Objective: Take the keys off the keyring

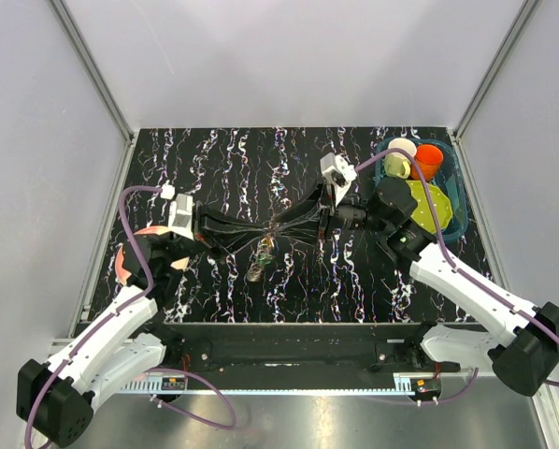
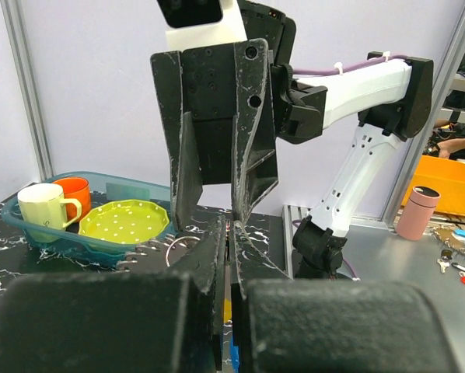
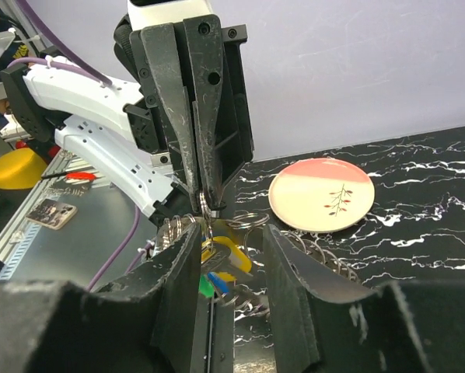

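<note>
My left gripper [image 1: 265,234] is shut on a thin wire loop of the silver keyring [image 3: 326,260] and holds the bunch above the table's middle. The pinch shows in the right wrist view [image 3: 204,203]. In the left wrist view its fingers [image 2: 214,256] are almost together, with yellow and blue showing in the slit. The keys [image 3: 231,252], with yellow, blue and green heads, hang under the ring [image 1: 258,265]. My right gripper [image 3: 231,233] is open, its jaws either side of the keys without touching them. It faces the left gripper tip to tip [image 1: 286,227].
A pink and cream plate [image 3: 322,194] lies at the left, partly under the left arm [image 1: 130,260]. A teal bin [image 1: 454,192] at the back right holds a green dotted plate [image 2: 124,221], a cream mug [image 2: 42,206] and an orange cup [image 2: 77,190].
</note>
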`<state>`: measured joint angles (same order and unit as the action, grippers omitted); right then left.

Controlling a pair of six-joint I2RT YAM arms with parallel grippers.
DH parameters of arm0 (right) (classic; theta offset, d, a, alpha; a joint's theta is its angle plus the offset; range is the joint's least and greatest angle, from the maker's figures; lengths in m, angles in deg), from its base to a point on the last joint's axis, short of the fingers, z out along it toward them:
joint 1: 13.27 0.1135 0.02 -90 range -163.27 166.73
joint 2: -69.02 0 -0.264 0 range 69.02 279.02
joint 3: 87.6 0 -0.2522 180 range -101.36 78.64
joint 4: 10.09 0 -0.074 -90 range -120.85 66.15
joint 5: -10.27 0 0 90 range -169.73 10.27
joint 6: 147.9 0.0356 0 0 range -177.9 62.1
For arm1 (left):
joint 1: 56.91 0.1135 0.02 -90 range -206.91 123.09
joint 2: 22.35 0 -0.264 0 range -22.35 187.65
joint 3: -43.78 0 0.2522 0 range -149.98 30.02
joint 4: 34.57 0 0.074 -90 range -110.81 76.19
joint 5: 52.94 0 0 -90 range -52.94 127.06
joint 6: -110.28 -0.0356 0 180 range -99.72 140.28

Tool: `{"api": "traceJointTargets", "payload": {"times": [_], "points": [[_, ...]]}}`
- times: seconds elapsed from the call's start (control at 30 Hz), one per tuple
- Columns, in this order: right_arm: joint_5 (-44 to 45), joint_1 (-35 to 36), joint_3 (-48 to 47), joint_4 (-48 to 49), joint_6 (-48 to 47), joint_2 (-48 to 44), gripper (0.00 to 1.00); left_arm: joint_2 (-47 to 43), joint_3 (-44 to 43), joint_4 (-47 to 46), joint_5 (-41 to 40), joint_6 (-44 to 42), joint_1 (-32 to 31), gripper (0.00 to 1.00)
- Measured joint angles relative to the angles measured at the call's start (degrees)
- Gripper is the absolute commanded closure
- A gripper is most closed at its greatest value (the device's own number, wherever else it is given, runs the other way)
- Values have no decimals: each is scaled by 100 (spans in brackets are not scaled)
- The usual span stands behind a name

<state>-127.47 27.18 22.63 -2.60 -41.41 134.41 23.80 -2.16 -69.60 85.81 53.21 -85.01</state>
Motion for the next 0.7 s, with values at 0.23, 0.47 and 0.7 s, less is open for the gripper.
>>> {"api": "traceJointTargets", "payload": {"times": [0.23, 0.47, 0.7], "points": [[-94, 205, 61, 369, 76, 140, 64, 2, 0, -175, 22, 98, 0, 100], [-98, 367, 105, 549, 92, 258, 100, 9, 11, -295, 48, 186, 0, 100], [-24, 400, 304, 761, 46, 192, 100, 9, 74, -295, 39, 166, 9, 97]]}}
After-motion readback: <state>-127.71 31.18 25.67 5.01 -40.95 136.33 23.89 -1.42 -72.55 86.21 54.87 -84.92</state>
